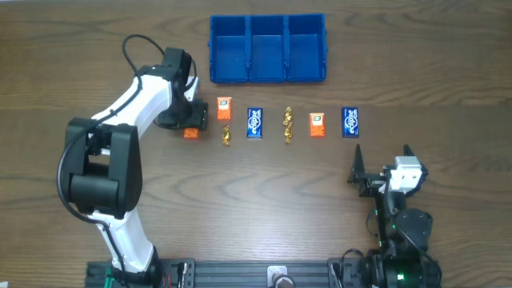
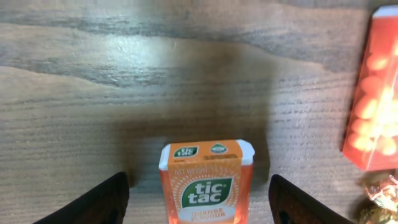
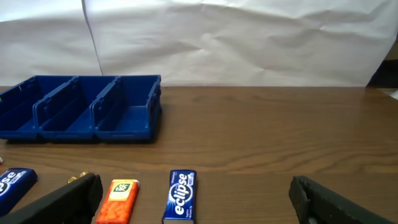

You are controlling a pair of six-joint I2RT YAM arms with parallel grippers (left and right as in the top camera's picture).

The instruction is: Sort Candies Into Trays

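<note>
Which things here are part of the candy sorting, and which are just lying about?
Part of the job: blue three-compartment tray; three orange mint boxes, one inside the open left gripper; two blue gum packs; gold-wrapped candies.
Just there: wooden table; white sheet behind it.

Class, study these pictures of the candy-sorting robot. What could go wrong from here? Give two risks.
1. The left pincer stands open around an orange mint box. A second orange box and a gold-wrapped candy lie close by, so one finger might nudge them as it closes.
2. The blue tray has three look-alike compartments, so the box could land in the wrong one.
</note>
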